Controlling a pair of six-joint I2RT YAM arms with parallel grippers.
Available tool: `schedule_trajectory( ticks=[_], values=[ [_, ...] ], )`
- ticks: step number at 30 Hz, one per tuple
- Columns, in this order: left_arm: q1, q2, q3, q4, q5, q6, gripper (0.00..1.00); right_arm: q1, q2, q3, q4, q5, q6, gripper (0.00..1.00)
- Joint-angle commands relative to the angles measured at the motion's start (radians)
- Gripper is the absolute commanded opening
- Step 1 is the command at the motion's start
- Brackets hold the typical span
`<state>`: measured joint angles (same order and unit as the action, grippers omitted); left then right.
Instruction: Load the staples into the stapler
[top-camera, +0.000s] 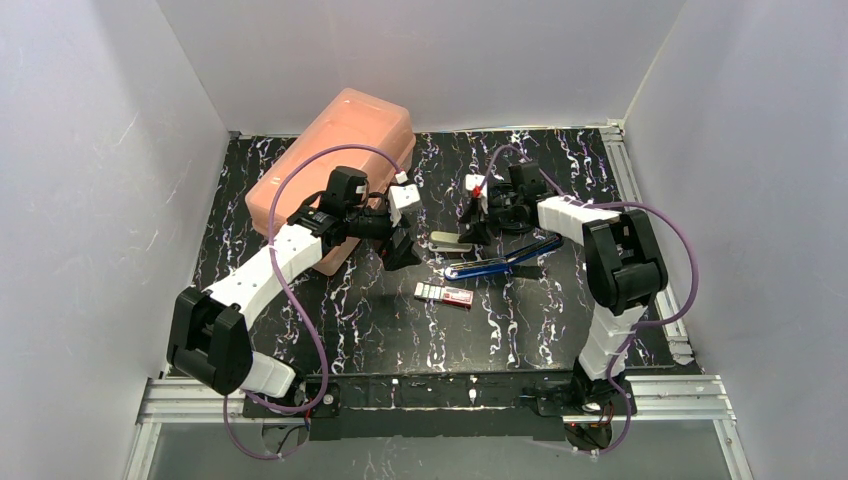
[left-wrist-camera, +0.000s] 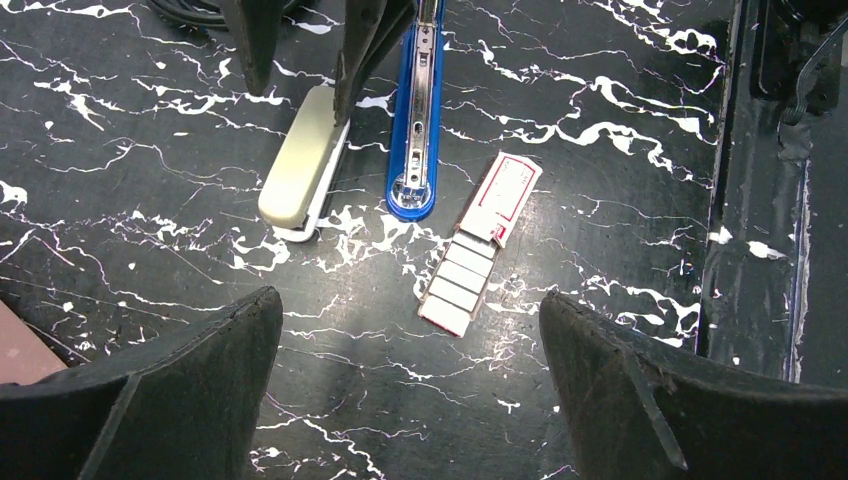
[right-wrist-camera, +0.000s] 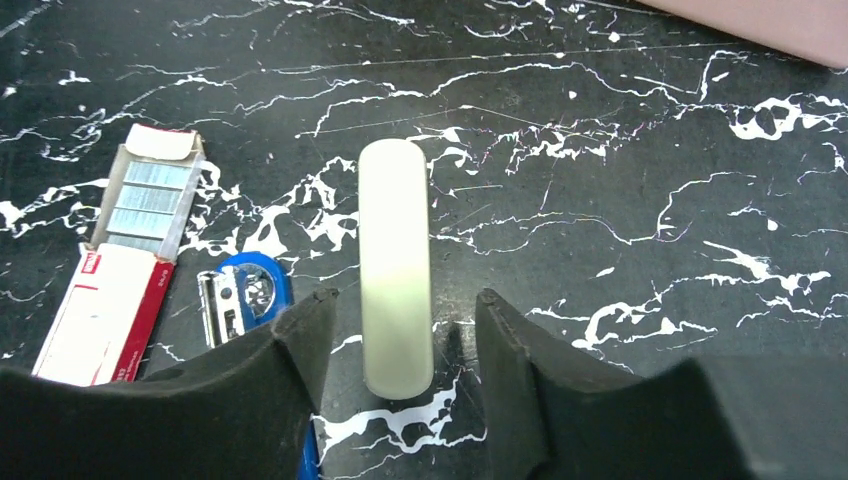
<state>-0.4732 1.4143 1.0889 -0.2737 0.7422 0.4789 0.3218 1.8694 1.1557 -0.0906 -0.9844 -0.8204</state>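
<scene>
Marbling ran white across the black desk (top-camera: 330, 310). On it, nearest the arms' bases, lay the staples (top-camera: 443, 294), just ahead of the left pincer (left-wrist-camera: 408, 298) and touched by neither arm. The pink-red box lay flat with its pale label up, and its grey tray stuck out toward that pincer with strips of staples showing. The left pincer hung above the desk with its fingers spread wide, holding nothing.

Beyond the box lay the stapler (top-camera: 495, 262), swung open. Its blue rail (left-wrist-camera: 415, 120) was just beside the box and its cream top arm (right-wrist-camera: 396, 270) was on the rail's other side.

The right pincer (right-wrist-camera: 400, 300) came in from the opposite end and straddled the cream arm. Its fingers were parted and dark desk showed on either side of the arm, so it pinched nothing.

Farthest back, behind the left pincer, stood a large salmon-pink case (top-camera: 335, 150), well apart from the staples.
</scene>
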Motion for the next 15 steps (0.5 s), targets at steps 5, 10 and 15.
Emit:
schedule_trajectory(
  ticks=[5,10,15],
  values=[
    [0.003,-0.018,-0.032,0.025,0.007,0.006,0.98,0.086,0.035,0.085,-0.026,0.190,0.005,0.70],
    [0.003,-0.027,-0.044,0.023,0.005,0.013,0.99,0.128,0.072,0.128,-0.044,0.242,0.008,0.72],
    [0.005,-0.043,-0.066,0.025,-0.004,0.019,0.98,0.158,0.121,0.174,-0.065,0.281,0.023,0.70]
  ],
)
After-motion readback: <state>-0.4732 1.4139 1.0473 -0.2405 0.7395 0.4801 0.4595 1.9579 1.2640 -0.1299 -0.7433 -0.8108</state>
